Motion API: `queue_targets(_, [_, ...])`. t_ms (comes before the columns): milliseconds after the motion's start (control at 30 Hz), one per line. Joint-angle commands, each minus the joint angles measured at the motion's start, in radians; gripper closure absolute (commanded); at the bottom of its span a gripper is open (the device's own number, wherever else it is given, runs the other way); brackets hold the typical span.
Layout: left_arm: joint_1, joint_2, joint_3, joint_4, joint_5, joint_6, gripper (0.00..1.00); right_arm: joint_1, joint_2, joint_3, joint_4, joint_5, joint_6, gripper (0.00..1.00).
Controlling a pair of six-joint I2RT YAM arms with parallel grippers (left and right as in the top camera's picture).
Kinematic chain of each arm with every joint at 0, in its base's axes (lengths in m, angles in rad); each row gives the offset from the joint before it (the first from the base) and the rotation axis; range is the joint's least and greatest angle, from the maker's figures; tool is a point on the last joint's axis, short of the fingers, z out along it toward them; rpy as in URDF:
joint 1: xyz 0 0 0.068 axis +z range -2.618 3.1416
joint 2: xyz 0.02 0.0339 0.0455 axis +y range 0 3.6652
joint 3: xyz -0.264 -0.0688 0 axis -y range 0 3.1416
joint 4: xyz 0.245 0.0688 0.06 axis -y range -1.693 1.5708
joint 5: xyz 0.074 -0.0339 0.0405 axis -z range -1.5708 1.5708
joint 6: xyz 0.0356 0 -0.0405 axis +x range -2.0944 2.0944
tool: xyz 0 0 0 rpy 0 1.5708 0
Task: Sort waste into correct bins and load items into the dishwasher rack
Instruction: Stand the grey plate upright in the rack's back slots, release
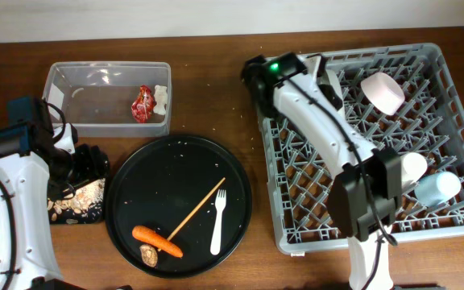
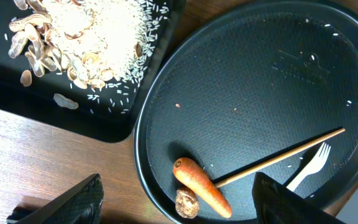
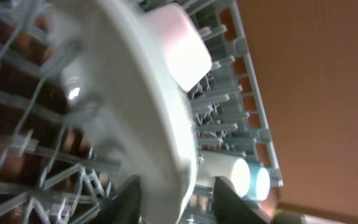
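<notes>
My right gripper (image 3: 179, 202) is opening around the rim of a white plate (image 3: 135, 81), on edge in the grey dishwasher rack (image 1: 457, 60); the view is blurred. In the rack lie a white bowl (image 1: 383, 92), a small white cup (image 1: 413, 167) and a light blue cup (image 1: 441, 188). My left gripper (image 2: 173, 205) is open and empty above the shallow black tray, beside the round black tray with the orange carrot (image 2: 202, 186). A white fork (image 1: 217, 221) lies on that tray. The clear tub (image 1: 71, 76) holds a red wrapper (image 1: 142, 103) and a white scrap (image 1: 161, 97).
The shallow black tray (image 2: 55, 112) holds rice-like crumbs (image 2: 86, 37) beside the round black tray (image 1: 176, 161). A thin wooden stick (image 1: 196, 209) and a small brown lump (image 2: 186, 204) lie by the carrot. My right arm (image 1: 321, 121) crosses the rack's left half.
</notes>
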Motion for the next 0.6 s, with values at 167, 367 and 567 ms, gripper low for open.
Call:
queue_targets(167, [0.001, -0.011, -0.005, 0.001, 0.015, -0.009, 0.23, 0.032, -0.246, -0.001, -0.052, -0.161, 0.073, 0.39])
queue_targets(367, [0.0, -0.011, -0.005, 0.0, 0.015, -0.009, 0.23, -0.053, -0.525, -0.001, -0.059, -0.5, -0.071, 0.32])
queue_targets(567, [0.0, -0.011, -0.005, -0.002, 0.015, -0.009, 0.23, -0.249, -0.533, -0.001, -0.048, -0.502, -0.124, 0.53])
